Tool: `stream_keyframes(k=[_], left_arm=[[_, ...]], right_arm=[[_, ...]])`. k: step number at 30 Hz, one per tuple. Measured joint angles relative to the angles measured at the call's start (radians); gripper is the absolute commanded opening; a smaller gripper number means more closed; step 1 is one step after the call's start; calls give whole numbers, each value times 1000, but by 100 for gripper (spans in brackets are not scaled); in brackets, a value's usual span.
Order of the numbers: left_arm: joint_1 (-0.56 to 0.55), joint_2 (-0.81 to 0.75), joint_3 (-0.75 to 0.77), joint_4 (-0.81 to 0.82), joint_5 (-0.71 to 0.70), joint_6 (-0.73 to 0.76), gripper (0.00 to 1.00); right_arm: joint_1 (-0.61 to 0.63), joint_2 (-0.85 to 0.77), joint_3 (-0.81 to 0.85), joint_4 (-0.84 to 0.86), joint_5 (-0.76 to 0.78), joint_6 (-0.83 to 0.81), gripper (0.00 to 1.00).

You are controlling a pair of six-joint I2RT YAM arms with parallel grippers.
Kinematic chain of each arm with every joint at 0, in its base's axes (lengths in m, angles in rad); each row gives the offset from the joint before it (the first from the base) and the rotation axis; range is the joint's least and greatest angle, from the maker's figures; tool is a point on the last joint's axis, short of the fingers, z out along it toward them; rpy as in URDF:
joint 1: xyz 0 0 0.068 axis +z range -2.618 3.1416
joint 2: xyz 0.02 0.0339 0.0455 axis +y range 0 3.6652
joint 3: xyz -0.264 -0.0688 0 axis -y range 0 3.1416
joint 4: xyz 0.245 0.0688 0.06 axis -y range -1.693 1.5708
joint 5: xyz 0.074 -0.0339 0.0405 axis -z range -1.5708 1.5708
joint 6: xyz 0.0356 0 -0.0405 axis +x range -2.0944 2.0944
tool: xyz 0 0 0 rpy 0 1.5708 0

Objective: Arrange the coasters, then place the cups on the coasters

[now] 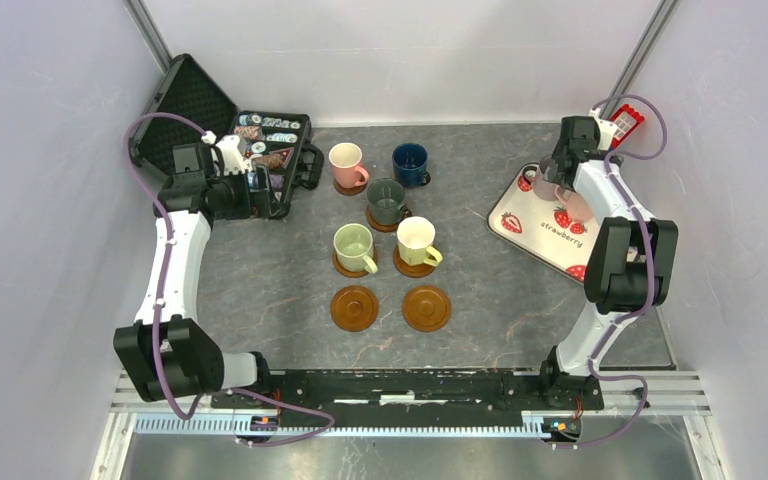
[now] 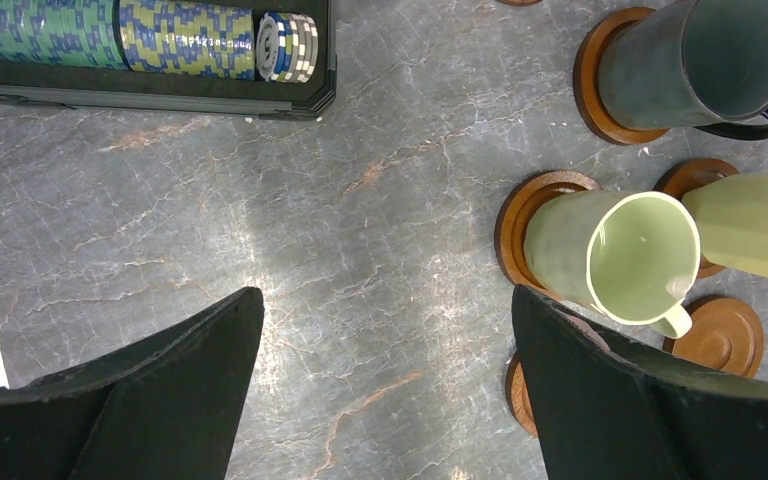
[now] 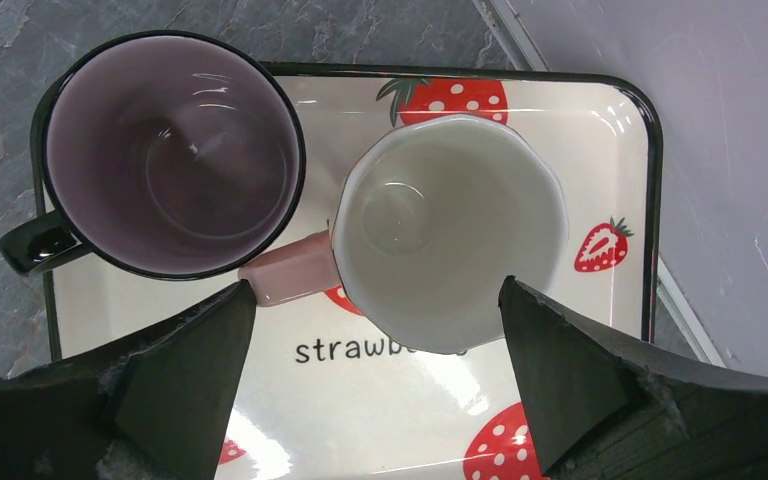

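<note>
The right tool (image 3: 378,290), jaws wide apart, hangs over the pale pink-white cup (image 3: 450,230) — which sits close beside the mauve-grey cup (image 3: 170,150) on the strawberry tray (image 3: 360,395) — so it should straddle the rim away from that neighbour, close gently, and lift straight up before heading for a bare coaster (image 1: 426,307) on the counter (image 1: 260,270).
</note>
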State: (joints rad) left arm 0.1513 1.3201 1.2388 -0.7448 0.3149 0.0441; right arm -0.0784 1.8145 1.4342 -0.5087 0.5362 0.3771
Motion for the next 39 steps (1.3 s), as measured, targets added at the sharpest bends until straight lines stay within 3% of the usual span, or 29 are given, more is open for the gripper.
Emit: stream_keyframes(k=[14,21,31,39], left_arm=[[0,8,0,0,0,0,100],[0,8,0,0,0,0,100],[0,9,0,0,5,0,100],[0,11,0,0,9,-2,100]], right_arm=[[-40,31,54,-10,-92,-149,99],[-87,34,78,-50,-201,-313,92],[-196,32,148,-135,-360,-503,97],[-172,-19,142,-145,-352,-433,98]])
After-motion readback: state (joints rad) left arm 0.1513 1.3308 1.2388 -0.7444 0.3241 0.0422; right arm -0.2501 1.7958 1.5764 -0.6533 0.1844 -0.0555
